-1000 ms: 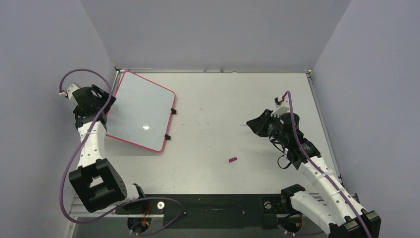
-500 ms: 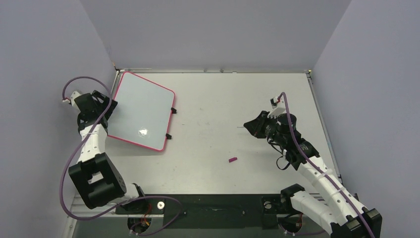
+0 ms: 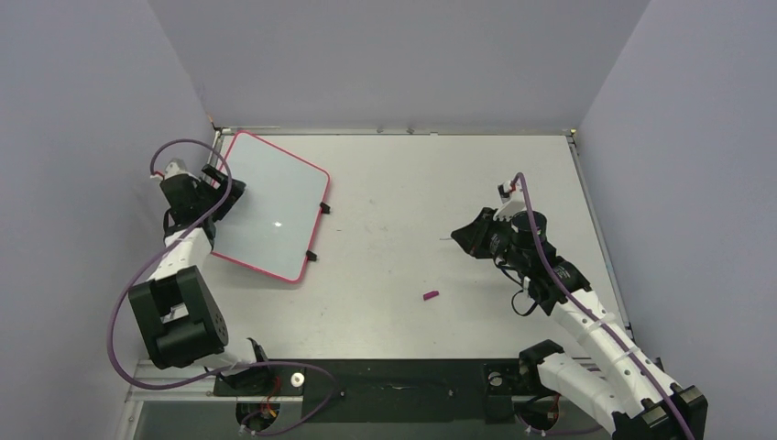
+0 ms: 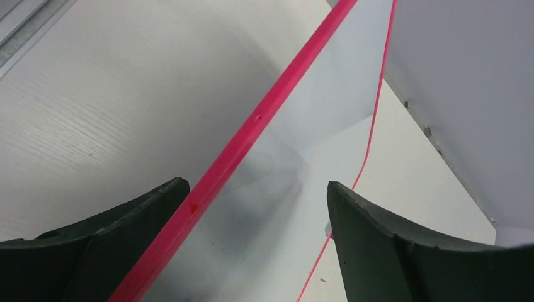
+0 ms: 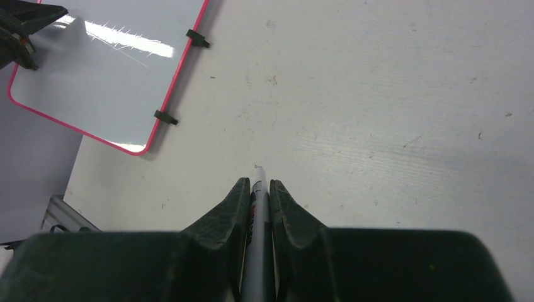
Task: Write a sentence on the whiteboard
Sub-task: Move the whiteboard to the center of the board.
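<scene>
Right end effector (image 5: 259,184) is clamped on a marker (image 5: 259,239), which I hold with its tip bare and pointing ahead over open counter (image 3: 394,183), right of centre. Left end effector (image 4: 255,189) has its jaws apart, astride the red frame of the whiteboard (image 3: 270,206) at the board's left edge. I cannot tell whether either finger touches the frame.

Progress: I judge the task barely begun. The board face is blank in all three views, showing only glare, and no stroke of the sentence is down. A small magenta piece (image 3: 431,295), likely the marker's cap, lies on the counter near the right arm. Still to do: carry the tip to the board and write the whole line.

Position: the whiteboard sits skewed at the far left of the counter, its black clips facing the centre. It is well apart from the marker tip, off to the left and slightly farther away.
</scene>
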You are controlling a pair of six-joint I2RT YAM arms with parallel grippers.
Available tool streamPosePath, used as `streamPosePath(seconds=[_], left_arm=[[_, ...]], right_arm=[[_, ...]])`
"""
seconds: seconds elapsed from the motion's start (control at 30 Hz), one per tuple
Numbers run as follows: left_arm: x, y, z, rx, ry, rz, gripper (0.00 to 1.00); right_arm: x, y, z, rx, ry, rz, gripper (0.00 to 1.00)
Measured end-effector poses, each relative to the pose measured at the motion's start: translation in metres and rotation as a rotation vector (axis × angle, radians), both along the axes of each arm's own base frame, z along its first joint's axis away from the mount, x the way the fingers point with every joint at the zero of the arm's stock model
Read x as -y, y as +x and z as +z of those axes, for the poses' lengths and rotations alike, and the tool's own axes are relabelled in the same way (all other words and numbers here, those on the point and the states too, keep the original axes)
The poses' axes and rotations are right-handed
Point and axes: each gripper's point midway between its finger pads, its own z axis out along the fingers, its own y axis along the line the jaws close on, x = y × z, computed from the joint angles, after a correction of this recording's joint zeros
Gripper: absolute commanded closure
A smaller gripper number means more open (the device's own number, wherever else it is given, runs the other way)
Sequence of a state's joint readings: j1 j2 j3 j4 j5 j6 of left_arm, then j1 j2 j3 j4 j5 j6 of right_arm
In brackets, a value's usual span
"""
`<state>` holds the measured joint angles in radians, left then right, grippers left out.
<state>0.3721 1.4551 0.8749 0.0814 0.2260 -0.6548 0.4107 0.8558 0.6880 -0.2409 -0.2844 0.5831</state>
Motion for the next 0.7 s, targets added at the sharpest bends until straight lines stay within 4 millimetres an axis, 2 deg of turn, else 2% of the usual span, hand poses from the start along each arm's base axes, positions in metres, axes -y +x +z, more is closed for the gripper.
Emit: streamPosePath(seconds=[0.27,0.37,0.57,0.7], left_arm=[[0.023,0.009,0.002,0.014,0.025,-0.092,0.23],[0.034,0.013,0.006,0.021,0.035,-0.128,0.28],[0.070,0.042,0.019,0.045,0.032,-0.265,0.33],[0.096,0.050,0.024,0.055,0.041,-0.345,0.36]], right_arm=[[-0.002,-0.001,0.000,0.003,-0.005,0.010,1.00],[-0.002,-0.002,0.000,0.004,-0.007,0.013,1.00],[-0.004,-0.003,-0.001,0.007,-0.016,0.024,1.00],[-0.002,-0.004,-0.003,0.000,-0.026,0.023,1.00]])
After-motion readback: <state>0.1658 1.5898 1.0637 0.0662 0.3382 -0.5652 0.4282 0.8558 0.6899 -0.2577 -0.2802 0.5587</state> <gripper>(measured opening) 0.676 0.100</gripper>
